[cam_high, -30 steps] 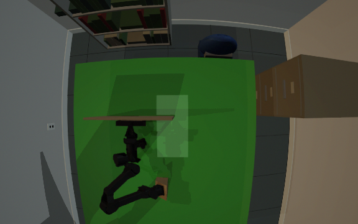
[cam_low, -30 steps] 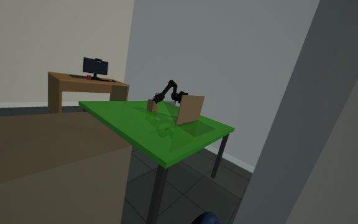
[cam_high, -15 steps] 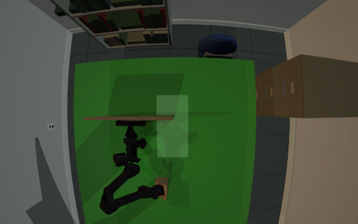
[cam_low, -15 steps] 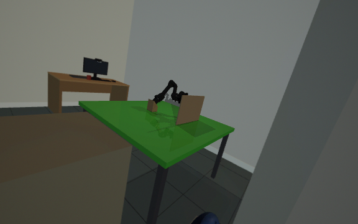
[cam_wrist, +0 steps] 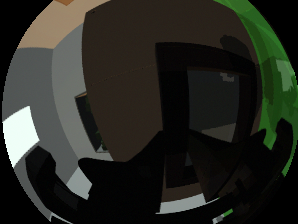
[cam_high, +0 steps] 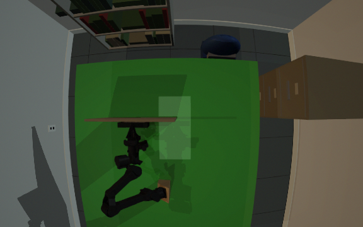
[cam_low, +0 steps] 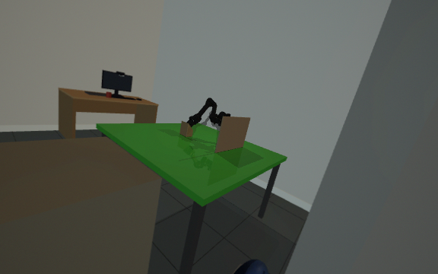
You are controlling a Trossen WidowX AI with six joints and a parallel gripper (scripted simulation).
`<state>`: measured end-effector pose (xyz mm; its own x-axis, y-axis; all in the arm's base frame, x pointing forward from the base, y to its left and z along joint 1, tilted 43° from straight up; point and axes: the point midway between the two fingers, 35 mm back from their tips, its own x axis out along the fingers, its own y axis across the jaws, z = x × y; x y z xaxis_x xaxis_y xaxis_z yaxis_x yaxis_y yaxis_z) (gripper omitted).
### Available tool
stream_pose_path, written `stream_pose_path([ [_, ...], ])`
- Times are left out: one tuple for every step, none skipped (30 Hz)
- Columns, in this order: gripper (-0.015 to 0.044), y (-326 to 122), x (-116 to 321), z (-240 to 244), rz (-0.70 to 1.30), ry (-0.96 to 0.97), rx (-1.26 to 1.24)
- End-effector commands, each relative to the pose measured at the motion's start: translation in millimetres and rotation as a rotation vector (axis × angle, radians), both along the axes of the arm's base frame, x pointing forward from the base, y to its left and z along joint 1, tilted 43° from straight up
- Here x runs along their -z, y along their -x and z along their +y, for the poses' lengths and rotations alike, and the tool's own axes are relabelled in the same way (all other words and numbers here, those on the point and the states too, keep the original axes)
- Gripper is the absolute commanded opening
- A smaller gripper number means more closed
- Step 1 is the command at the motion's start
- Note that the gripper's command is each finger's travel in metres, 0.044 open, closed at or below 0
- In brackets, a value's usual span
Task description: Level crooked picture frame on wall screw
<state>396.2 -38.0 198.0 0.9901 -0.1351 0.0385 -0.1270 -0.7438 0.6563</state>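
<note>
The dark picture frame (cam_wrist: 172, 90) shows in the wrist view with a grey picture inside, in front of a brown upright panel (cam_wrist: 120, 65) (cam_high: 164, 182) (cam_low: 183, 129). My gripper (cam_wrist: 173, 133) is shut on the frame, its dark fingers on either side of the rail nearest the panel's wide bare part. In the top and exterior views the gripper and frame are too small and dark to tell apart. The screw and the notched strip are hidden. I cannot tell from these views whether the frame is level.
A large upright board (cam_high: 131, 120) (cam_low: 232, 133) stands on the green table (cam_high: 219, 88) (cam_low: 158, 152) behind the arm's base (cam_high: 133, 125). A brown drawer cabinet (cam_high: 333, 88) stands beyond the table's right side in the top view. A blue chair (cam_high: 220, 44) stands at the far edge.
</note>
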Motion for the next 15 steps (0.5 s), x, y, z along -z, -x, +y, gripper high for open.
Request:
stream_pose_path([
  [0.0000, -0.1, -0.2, 0.3, 0.004, 0.024, -0.001],
  [0.0000, -0.1, -0.2, 0.3, 0.004, 0.024, -0.001],
  [0.0000, -0.1, -0.2, 0.3, 0.005, 0.032, -0.001],
  [0.0000, 0.0, -0.3, 0.3, 0.006, 0.040, 0.000],
  [0.0000, 0.0, -0.3, 0.3, 0.006, 0.040, 0.000],
  [0.0000, 0.0, -0.4, 0.3, 0.007, 0.048, 0.000],
  [0.0000, 0.0, -0.4, 0.3, 0.008, 0.056, 0.000],
  [0.0000, 0.0, -0.4, 0.3, 0.008, 0.056, 0.000],
  [0.0000, 0.0, -0.5, 0.3, 0.009, 0.063, 0.001],
  [0.0000, 0.0, -0.5, 0.3, 0.010, 0.071, 0.001],
  [0.0000, 0.0, -0.5, 0.3, 0.010, 0.071, 0.001],
  [0.0000, 0.1, -0.6, 0.2, 0.011, 0.079, 0.001],
  [0.0000, 0.1, -0.6, 0.2, 0.013, 0.087, 0.002],
  [0.0000, 0.1, -0.6, 0.2, 0.013, 0.087, 0.002],
  [0.0000, 0.1, -0.7, 0.2, 0.014, 0.094, 0.002],
])
